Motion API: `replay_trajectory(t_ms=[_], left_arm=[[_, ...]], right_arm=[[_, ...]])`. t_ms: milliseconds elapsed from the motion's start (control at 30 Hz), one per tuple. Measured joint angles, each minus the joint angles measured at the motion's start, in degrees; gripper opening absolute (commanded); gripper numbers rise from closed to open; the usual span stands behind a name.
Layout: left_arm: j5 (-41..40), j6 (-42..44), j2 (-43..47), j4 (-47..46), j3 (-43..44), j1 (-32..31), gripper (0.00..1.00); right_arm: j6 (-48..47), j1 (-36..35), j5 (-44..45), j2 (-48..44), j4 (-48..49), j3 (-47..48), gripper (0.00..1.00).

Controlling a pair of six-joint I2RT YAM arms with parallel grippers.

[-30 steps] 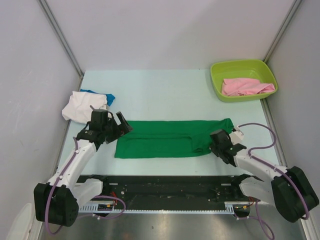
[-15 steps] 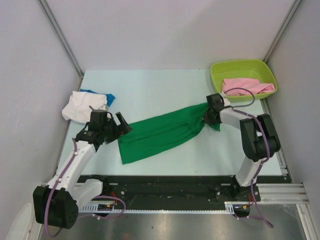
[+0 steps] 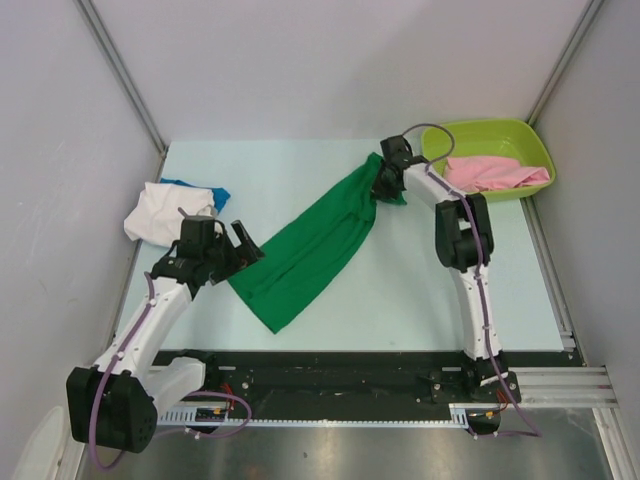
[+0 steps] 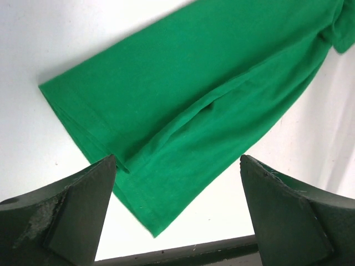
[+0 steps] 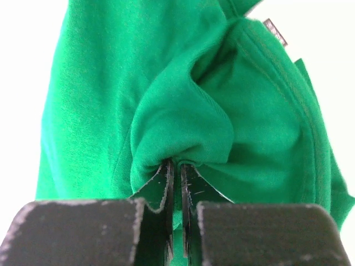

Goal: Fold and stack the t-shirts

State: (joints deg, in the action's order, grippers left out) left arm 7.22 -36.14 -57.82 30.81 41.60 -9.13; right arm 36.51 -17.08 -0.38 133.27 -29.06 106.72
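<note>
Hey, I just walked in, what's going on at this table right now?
The right end effector is shut on a bunch of cloth at the far end of the green t-shirt, close to the lime-green tub. The rest of the shirt trails diagonally across the table. The left end effector hangs open by the shirt's near end, holding nothing. A white t-shirt and a blue t-shirt sit bunched at the left edge, and a pink t-shirt lies in the tub.

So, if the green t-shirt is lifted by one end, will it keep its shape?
Probably not: the green t-shirt bunches into folds where the right claw pinches it, so it looks floppy. Its other end lies on the table, so it would likely drag.
</note>
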Motion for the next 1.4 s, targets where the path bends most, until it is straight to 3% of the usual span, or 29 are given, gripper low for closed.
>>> replay_trajectory(t_ms=[200, 300, 400, 633, 767, 800, 867, 900, 1100, 1400], left_arm=[[0.00, -0.44, -0.70, -0.46, 0.46, 0.04, 0.98], [0.02, -0.55, -1.18, -1.03, 0.55, 0.04, 0.98], [0.15, -0.96, -1.79, -1.60, 0.55, 0.04, 0.98], [0.59, -1.38, -2.19, -2.43, 0.55, 0.04, 0.98], [0.90, -1.44, -2.19, -2.75, 0.55, 0.04, 0.98], [0.96, -1.44, -2.19, -2.84, 0.55, 0.04, 0.98], [1.09, -1.46, -2.19, -2.89, 0.55, 0.04, 0.98], [1.18, -1.46, -2.19, -2.93, 0.55, 0.04, 0.98], [2.08, -1.44, -2.14, -3.04, 0.55, 0.04, 1.00], [1.33, -1.25, -0.72, -2.38, -1.14, 0.04, 0.99]], right_arm=[[-4.87, -2.89, -2.71, 18.43, -9.66, 32.35, 0.00], [-5.92, -3.93, -4.63, 22.60, -10.78, 39.58, 0.00], [-6.43, -4.11, -5.27, 22.03, -9.49, 37.88, 0.00], [-6.49, -2.40, -4.46, 12.39, -2.14, 19.82, 0.00], [-6.88, -0.15, -4.68, 9.22, -1.42, 14.56, 0.00], [-7.26, 0.44, -4.68, 8.92, -1.53, 14.12, 0.14], [-8.13, 1.42, -4.63, 8.81, -1.92, 14.08, 0.60], [-8.15, 1.73, -4.70, 8.79, -2.03, 14.16, 0.99], [-11.41, 2.01, 2.16, 5.90, -1.86, 11.93, 1.00], [-12.39, -0.26, 9.05, -11.85, -0.66, -11.78, 1.00]])
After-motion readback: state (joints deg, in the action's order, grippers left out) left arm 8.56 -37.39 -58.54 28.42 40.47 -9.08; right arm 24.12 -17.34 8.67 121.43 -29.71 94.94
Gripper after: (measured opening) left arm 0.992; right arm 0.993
